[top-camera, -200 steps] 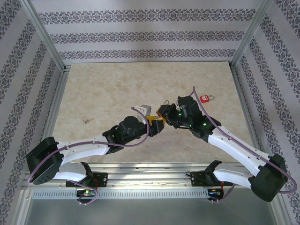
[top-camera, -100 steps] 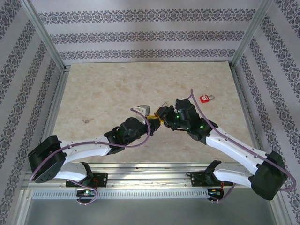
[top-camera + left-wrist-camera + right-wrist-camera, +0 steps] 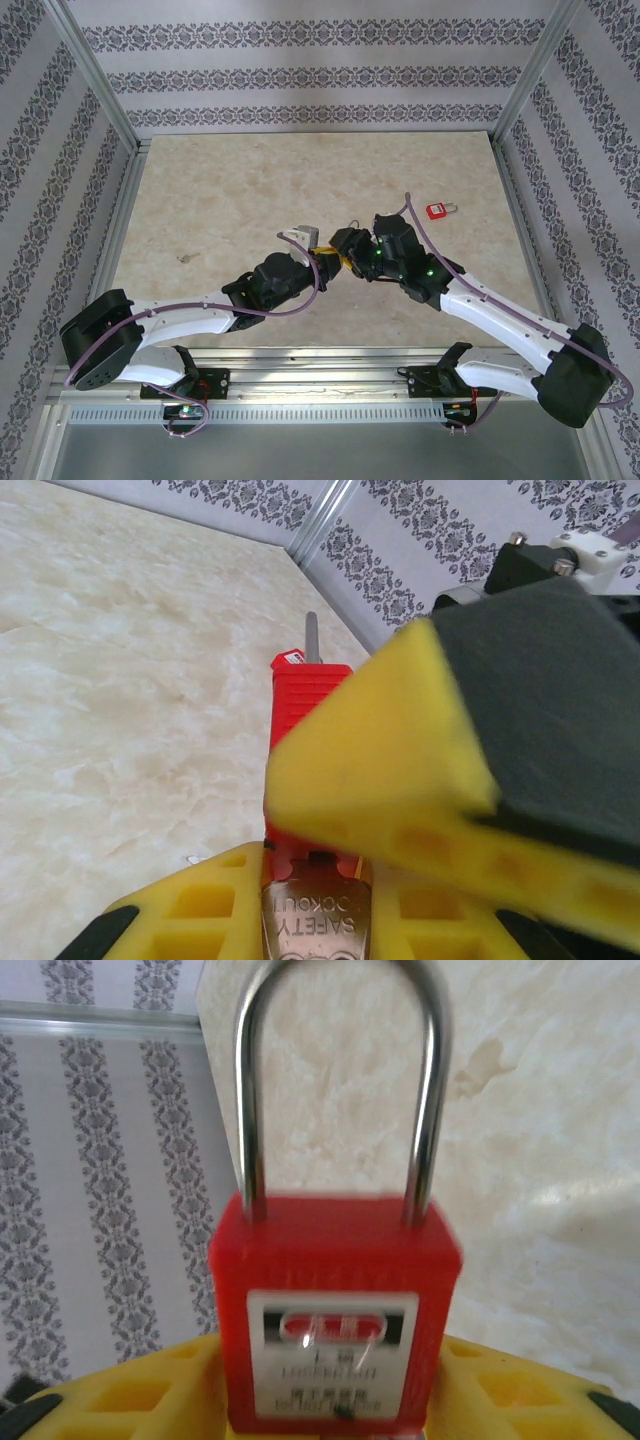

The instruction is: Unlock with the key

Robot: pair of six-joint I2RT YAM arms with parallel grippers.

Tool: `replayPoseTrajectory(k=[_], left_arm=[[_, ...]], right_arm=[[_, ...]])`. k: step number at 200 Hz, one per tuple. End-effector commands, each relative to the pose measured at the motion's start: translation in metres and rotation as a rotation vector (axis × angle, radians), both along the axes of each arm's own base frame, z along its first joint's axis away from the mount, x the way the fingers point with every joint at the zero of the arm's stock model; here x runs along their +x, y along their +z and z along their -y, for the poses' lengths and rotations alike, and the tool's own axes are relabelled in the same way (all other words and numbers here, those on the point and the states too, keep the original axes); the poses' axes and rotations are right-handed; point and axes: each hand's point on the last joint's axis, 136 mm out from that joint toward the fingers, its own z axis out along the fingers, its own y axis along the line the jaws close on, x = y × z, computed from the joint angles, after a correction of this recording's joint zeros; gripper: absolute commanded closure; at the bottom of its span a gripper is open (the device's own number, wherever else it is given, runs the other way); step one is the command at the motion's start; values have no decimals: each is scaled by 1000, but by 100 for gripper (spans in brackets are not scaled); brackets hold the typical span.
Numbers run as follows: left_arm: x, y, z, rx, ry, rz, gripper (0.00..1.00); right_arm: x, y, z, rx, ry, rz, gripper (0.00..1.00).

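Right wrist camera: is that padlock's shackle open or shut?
Shut: both legs of the silver shackle sit down in the body of the red padlock, neither lifted out.

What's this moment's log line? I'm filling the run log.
left gripper: shut on key | key: at red padlock base | right gripper: around red padlock, grip unclear | spare padlock: on table
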Motion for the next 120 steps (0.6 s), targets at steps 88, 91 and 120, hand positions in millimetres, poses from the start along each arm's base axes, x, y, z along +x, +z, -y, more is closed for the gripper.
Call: replayPoseTrajectory(k=[88, 91, 120], left_arm=[[-11, 7, -17, 21, -21, 28, 90], [-11, 7, -17, 24, -22, 28, 90], [-11, 0, -15, 47, -30, 11, 90]], right_arm=[[0, 2, 48, -147, -19, 69, 19], [1, 1, 50, -146, -27, 67, 19], [12, 2, 56, -124, -56, 62, 21]])
